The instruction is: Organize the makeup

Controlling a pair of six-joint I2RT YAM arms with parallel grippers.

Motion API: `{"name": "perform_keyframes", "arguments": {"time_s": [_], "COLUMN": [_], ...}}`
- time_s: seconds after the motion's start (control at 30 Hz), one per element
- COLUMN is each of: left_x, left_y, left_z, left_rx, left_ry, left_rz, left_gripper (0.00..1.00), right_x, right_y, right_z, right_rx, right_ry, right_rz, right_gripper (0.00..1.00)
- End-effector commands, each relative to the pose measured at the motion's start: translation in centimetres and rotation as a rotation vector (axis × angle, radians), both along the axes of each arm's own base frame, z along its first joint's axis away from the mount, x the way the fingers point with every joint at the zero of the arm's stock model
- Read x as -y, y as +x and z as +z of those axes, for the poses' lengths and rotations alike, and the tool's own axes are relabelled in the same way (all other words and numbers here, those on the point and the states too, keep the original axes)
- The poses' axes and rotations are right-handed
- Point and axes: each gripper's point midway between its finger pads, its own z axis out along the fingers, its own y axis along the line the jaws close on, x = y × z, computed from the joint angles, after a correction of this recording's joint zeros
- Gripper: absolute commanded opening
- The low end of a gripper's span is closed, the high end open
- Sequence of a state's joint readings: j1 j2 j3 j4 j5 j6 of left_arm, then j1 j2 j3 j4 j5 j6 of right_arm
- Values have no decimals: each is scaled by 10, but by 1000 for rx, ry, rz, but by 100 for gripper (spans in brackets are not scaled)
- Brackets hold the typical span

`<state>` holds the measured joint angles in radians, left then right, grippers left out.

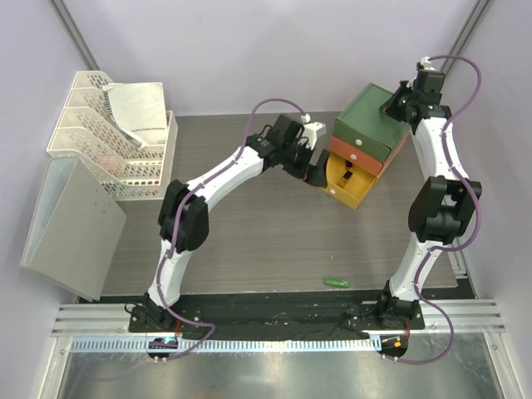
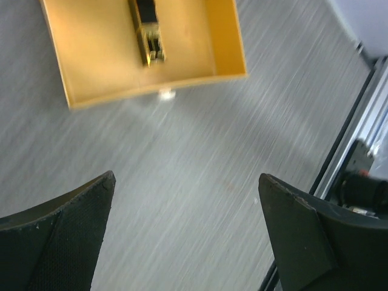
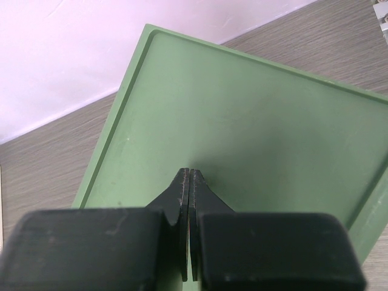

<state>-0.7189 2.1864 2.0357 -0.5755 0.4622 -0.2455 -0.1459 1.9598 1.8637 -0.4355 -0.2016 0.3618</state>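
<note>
The yellow bottom drawer [image 1: 347, 184] of the stacked drawer box stands pulled out. In the left wrist view the drawer [image 2: 97, 54] holds one black-gold stick [image 2: 147, 30]. My left gripper [image 1: 316, 172] is open and empty, just left of the drawer; its fingertips [image 2: 91, 206] hang above bare table in front of it. My right gripper [image 1: 392, 106] is shut on nothing, its tips [image 3: 189, 173] against the box's green top [image 3: 254, 133]. A green tube [image 1: 337, 283] lies on the table near the front edge. The other cosmetics are out of view.
The drawer box [image 1: 370, 125] sits at the back right with green, orange and yellow levels. White mesh racks [image 1: 108, 137] and a grey box [image 1: 71, 216] stand at the left. A metal rail [image 1: 274, 320] runs along the front edge.
</note>
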Motion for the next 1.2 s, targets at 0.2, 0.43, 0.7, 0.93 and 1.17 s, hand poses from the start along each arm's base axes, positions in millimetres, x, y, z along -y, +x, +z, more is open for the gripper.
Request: {"name": "perform_keyframes", "arguments": {"time_s": [0.2,0.43,0.7,0.93,1.17], "left_x": [-47,-36,-18,-1,7], "left_y": [-53,-108,-178,-222,-249], "left_z": [7,2,-32,-56,-79], "left_rx": [24,116,187,281,286], "left_ry": [74,197,346,403,373], "left_rz": [-69,-307,-535,-676,-762], "left_gripper": [100,100,99,98,96], "right_x": [-4,-10,-12,-15,-16], "right_y": [-21,-23,-33,-42,-61], "right_z": [5,19,7,8,1], "right_rx": [-143,-126,-164,-182,-229], "right_ry": [-21,12,20,31,62], "right_rz": [6,8,17,21,-25], "right_gripper": [1,1,1,1,1]}}
